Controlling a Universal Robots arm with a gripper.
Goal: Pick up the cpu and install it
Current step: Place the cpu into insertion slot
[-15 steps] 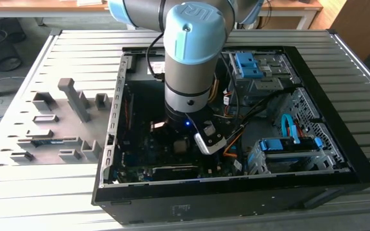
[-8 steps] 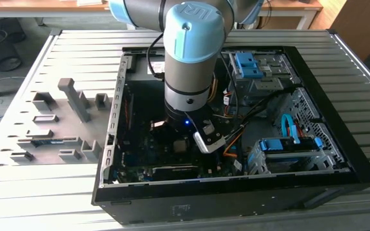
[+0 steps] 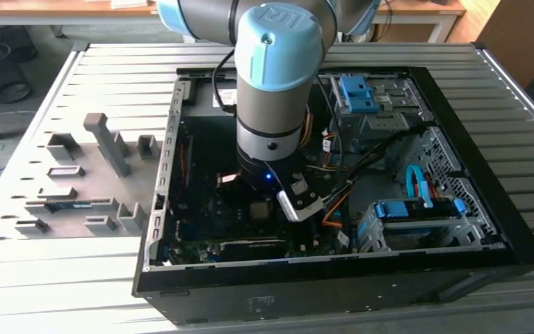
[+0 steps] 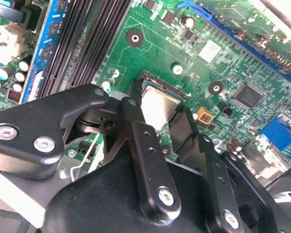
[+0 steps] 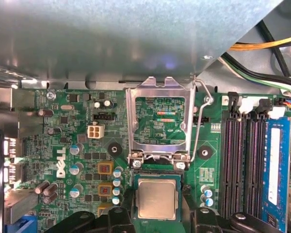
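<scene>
First wrist view: square silvery cpu at black hand; cannot tell its grip.

1. Seen in the exterior view, the arm is a silver-grey tube under a rounded light-blue cap.
2. A black cable runs down its side, on the exterior view's left.
3. The black wrist housing carries a small blue light.
4. In the second wrist view, the gripper has matte black links pinned with silver screws.
</scene>
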